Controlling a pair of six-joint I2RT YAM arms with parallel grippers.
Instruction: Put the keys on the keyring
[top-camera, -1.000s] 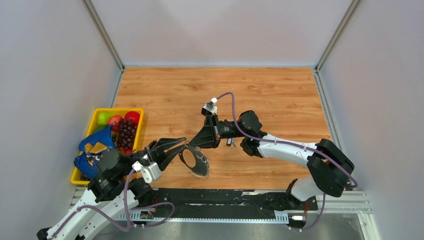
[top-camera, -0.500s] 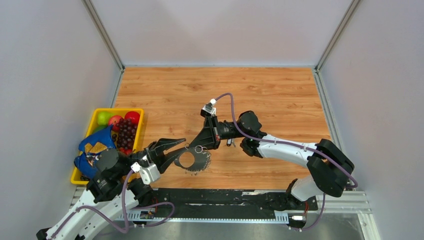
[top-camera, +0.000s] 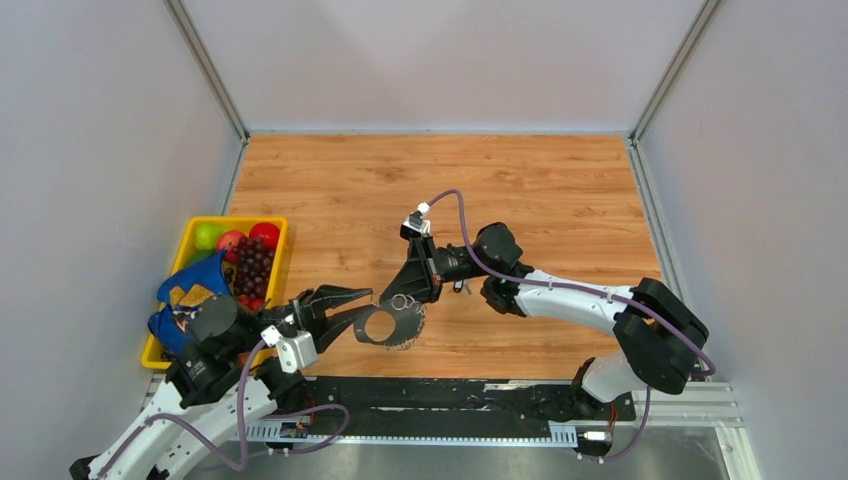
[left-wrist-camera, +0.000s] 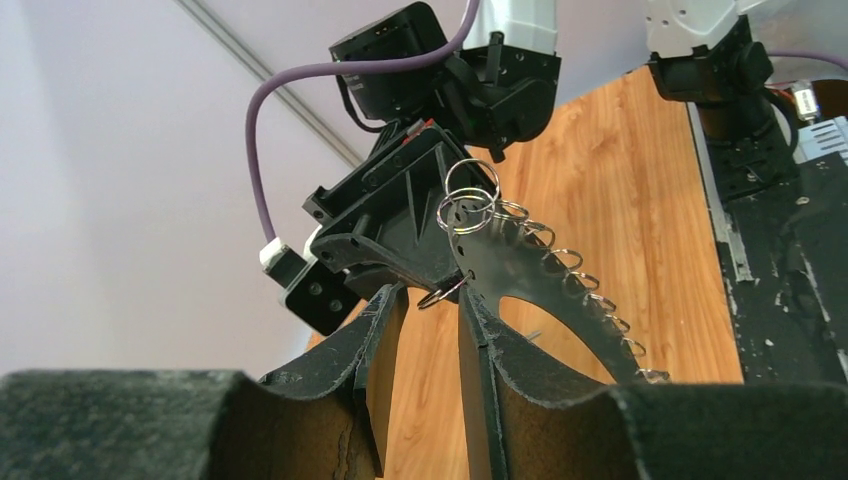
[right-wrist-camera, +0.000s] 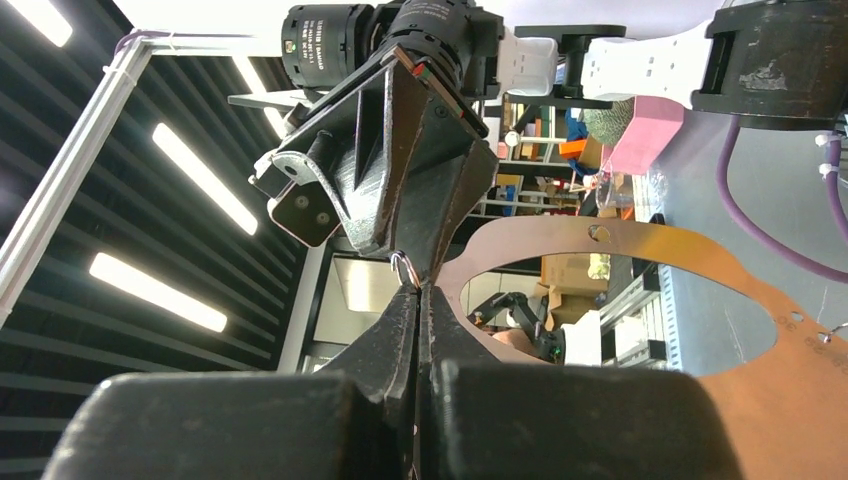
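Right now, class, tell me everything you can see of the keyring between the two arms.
The keyring is a thin, flat, dark plate, seemingly metal, with a large round hole; its underside looks shiny. Small silvery wire rings fringe its edge. It is held nearly level off the wooden table. The shut right end effector pinches one edge ring; the left end effector stands open around that spot.

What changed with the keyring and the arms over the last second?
The keyring swung from steeply tilted to nearly flat, its hole facing up. The left end effector dipped and levelled toward it. The right end effector stayed pinched on its rim; the yellow tray did not move.
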